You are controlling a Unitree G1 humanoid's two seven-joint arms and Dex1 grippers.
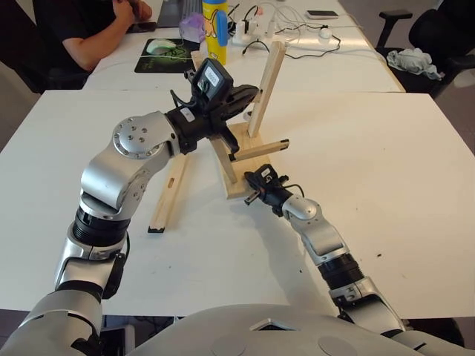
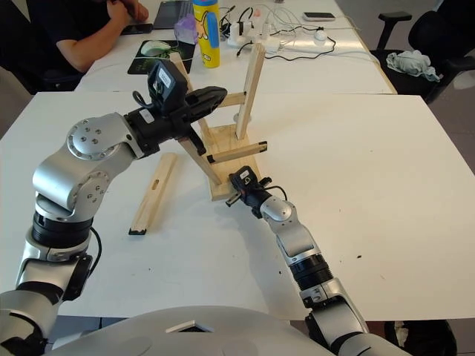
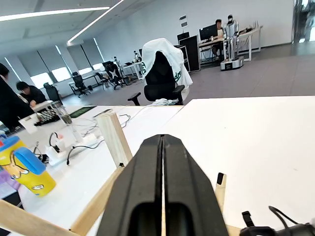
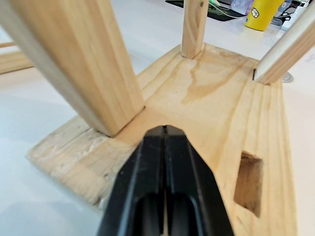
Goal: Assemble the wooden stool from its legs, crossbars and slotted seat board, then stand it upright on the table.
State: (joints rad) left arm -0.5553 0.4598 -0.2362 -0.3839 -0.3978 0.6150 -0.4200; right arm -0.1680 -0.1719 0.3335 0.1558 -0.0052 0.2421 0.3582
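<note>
The white table (image 1: 386,185) carries the seat board (image 4: 206,98) (legs up) and a loose slotted bar (image 1: 169,194)

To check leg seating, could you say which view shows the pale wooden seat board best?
Right wrist view: the pale wooden seat board is close, its empty slot plain. Eye views show it small, partly behind legs.

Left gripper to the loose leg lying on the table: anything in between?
The stool's standing left legs. The left gripper is up among the standing legs; the loose leg lies flat on the table, beside the seat board.
</note>
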